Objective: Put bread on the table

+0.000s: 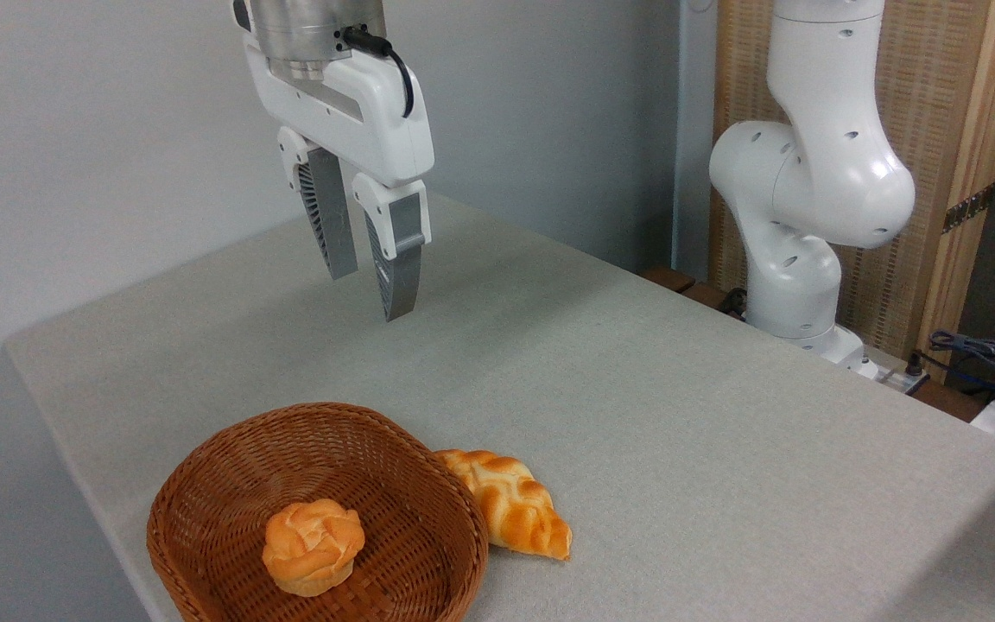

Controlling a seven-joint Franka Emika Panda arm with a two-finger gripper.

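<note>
A golden-orange bread [313,548] sits in a brown woven basket [230,484] beside a braided orange-and-cream loaf [510,503] on the grey-beige table [636,389].

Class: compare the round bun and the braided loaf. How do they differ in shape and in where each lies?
The round bun is compact with a knotted, folded top; the braided loaf is longer and tapers to a point. The bun lies inside the wicker basket; the loaf lies on the table, against the basket's rim. Both are golden-orange.
</note>
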